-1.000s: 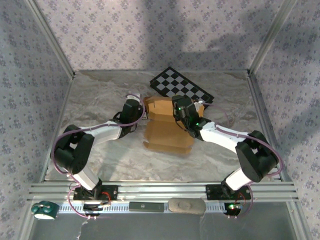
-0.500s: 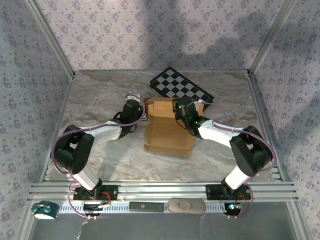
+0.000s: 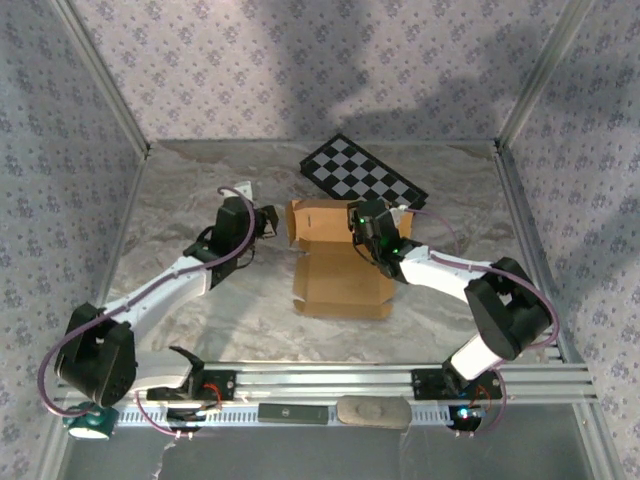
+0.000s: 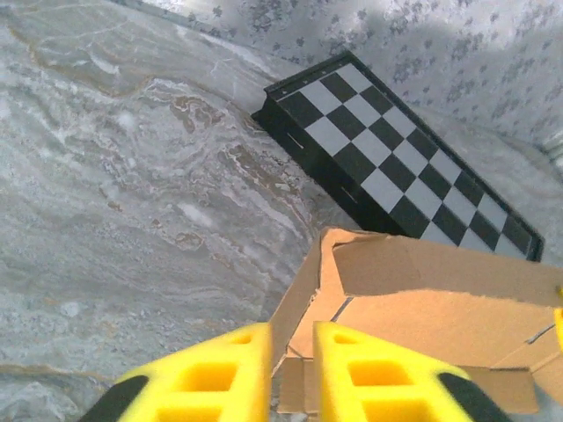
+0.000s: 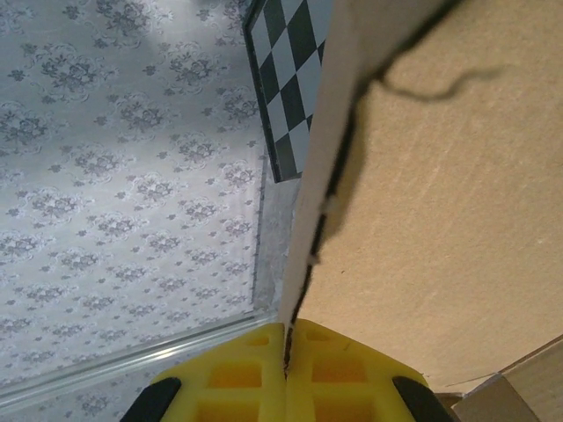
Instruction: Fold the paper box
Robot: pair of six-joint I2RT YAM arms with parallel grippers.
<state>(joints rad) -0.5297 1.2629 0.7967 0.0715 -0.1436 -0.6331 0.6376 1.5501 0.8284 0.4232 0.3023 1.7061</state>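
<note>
Two claws flank the paper box [image 3: 340,275] at mid-worktop [image 3: 200,190]. The left claw [image 4: 292,338], fingers slightly parted and empty, has drawn back from the box's raised left wall and sits just beside it. The right claw [image 5: 286,338] has just closed on a rear flap's edge, so folding seems only partway done.

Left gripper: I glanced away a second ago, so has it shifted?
Yes. The left gripper has pulled back leftward from the box, ending farther from the checkered board.
</note>
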